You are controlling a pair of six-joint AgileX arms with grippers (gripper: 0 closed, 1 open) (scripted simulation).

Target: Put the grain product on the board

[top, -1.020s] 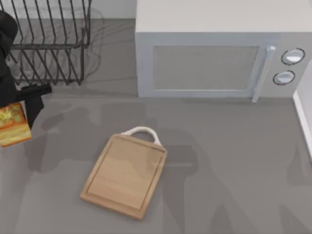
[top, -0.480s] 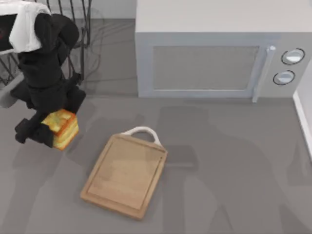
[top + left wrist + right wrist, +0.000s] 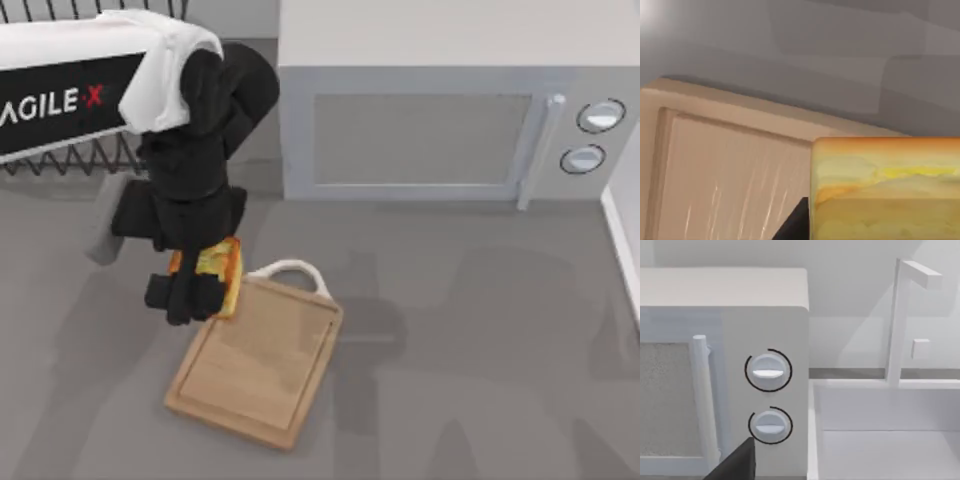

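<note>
The bread chunk (image 3: pixel 222 270) is held clamped in the left gripper (image 3: pixel 200 290), whose fingers are closed against its sides. In the top view the chunk shows as an orange-yellow block partly hidden under the black gripper body; in the left wrist view it appears as a glossy golden-brown block (image 3: pixel 885 190) close to the camera, with a dark fingertip (image 3: pixel 795 222) beside it.

Just below and beyond the gripper lies the wooden board (image 3: pixel 258 360), set at a slant on the grey worktop (image 3: pixel 480 350). The chunk is seen over the board's upper left corner, next to the white loop handle (image 3: pixel 292 270). In the left wrist view the grooved border of the board (image 3: pixel 715 170) runs right under the held chunk. Whether the chunk is touching the wood or hanging slightly above it cannot be told from these views.

Judged from this, the pick-up is done and the carry is nearly complete: the chunk is at the board's edge but not yet released. What appears to be left is a small move toward the board's middle, a lowering, and the opening of the gripper.

Farther from the gripper, a microwave (image 3: pixel 420 130) stands at the back of the worktop and a wire rack (image 3: pixel 60 165) is partly covered by the left arm. The right gripper (image 3: pixel 735 465) is parked near the microwave dials (image 3: pixel 768 371), a sink (image 3: pixel 890 430) beside them.
</note>
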